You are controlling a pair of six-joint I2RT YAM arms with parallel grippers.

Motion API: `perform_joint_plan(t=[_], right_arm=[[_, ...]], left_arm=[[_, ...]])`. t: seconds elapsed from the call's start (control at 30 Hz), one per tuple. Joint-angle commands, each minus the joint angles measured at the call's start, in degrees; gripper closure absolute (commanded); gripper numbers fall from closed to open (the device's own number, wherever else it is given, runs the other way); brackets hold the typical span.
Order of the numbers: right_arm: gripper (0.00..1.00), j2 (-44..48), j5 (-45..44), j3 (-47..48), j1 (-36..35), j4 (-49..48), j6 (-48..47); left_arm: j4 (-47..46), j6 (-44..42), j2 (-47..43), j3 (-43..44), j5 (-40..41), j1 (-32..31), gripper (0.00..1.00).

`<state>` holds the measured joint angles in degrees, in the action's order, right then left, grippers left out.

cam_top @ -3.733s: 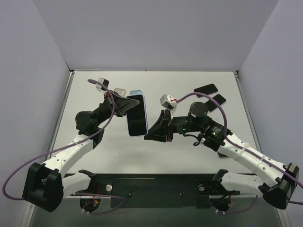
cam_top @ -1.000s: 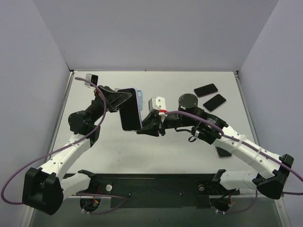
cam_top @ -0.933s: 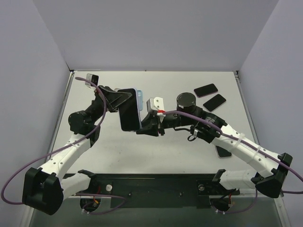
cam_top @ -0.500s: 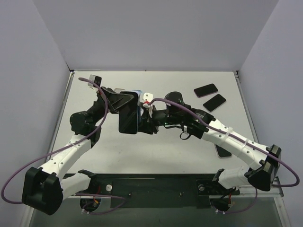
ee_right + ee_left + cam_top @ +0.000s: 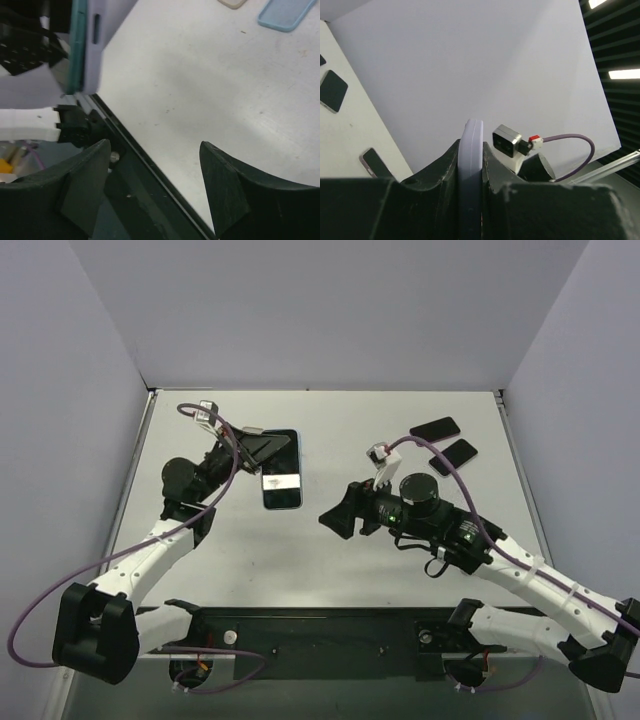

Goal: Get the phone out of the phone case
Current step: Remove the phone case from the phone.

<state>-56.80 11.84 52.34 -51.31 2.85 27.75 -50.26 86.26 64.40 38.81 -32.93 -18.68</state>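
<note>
white arms (image 5: 150, 558), black joints (image 5: 181, 478) (purple cables (image 5: 567, 135))

The phone case (image 5: 106, 27) (lavender) is cut off at the top edge.

A white table (image 5: 400, 430) is lying under even light, with lilac panels closing it in: left wall (image 5: 60, 390) at nine o'clock, back wall (image 5: 320, 310) at twelve, right wall (image 5: 590, 390) at three. A ceiling light (image 5: 624, 74) is glowing at three o'clock in the left wrist view.

Left arm reaches forward, its claw (image 5: 258, 448) pinching the phone case (image 5: 471, 134); right arm angles left, claw (image 5: 154, 145) spread wide.
</note>
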Motion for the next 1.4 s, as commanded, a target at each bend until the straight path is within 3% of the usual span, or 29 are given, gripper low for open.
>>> perform_joint_plan(t=[0.0, 0.17, 0.37, 0.87, 1.0, 1.07, 1.13, 1.17, 1.2, 1.23, 1.27, 1.3, 1.33, 1.37], right_arm=[[0.35, 3.62, 3.87, 0.93, -0.37, -8.00, 16.35], [0.55, 0.46, 7.67, -0.48, -0.02, -20.50, 31.12], [0.47, -3.32, 8.99, -1.01, 0.24, -26.58, 34.73], [0.49, -8.50, 10.93, -0.92, 2.44, -33.44, 38.17], [0.51, -12.54, 13.03, 1.88, 4.02, -34.76, 36.42], [0.56, -15.18, 14.87, 5.48, 4.81, -35.11, 34.41], [0.69, -17.73, 17.06, 8.29, 5.25, -34.23, 32.82], [0.88, -18.95, 17.69, 8.92, 5.43, -34.58, 32.72], [0.96, -19.23, 18.65, 9.27, 5.69, -35.36, 33.24], [1.00, -19.14, 18.92, 9.10, 5.87, -37.20, 34.21], [1.00, -18.97, 18.84, 8.23, 6.22, -38.87, 34.82], [1.00, -18.27, 18.66, 7.61, 6.57, -39.76, 36.57], [1.00, -17.92, 18.84, 6.56, 6.83, -41.59, 37.98], [1.00, -17.65, 19.27, 5.94, 7.53, -43.09, 41.04]], left_arm=[[-6.41, -1.19, 3.44, 3.29, 2.25, 0.31, 1.00], [-7.83, 0.84, 4.16, 2.07, 3.92, 0.31, 1.00], [-8.01, 2.07, 3.19, 1.89, 4.36, 0.31, 1.00], [-13.46, 8.74, 3.19, 0.66, 4.28, -0.13, 1.00], [-11.97, 7.44, 3.28, 2.14, 1.38, -3.11, 1.00], [-10.48, 5.60, 3.01, 3.02, -0.29, -4.95, 1.00], [-8.37, 3.23, 2.75, 3.64, -2.31, -6.45, 1.00], [-6.62, 2.26, 2.40, 3.73, -3.10, -6.72, 1.00], [-5.13, 0.86, 1.53, 3.56, -3.11, -6.72, 0.99], [-3.98, -0.12, 0.91, 2.69, -3.11, -6.55, 0.90], [-3.62, -0.47, -0.66, 2.07, -2.93, -5.59, 0.64], [-2.83, -1.09, -1.46, 0.41, -2.76, -4.89, 0.56], [-3.09, -1.79, -3.39, -0.48, -2.84, -3.83, 0.32], [-3.35, -3.36, -4.54, -2.57, -3.11, -3.21, 0.28]])
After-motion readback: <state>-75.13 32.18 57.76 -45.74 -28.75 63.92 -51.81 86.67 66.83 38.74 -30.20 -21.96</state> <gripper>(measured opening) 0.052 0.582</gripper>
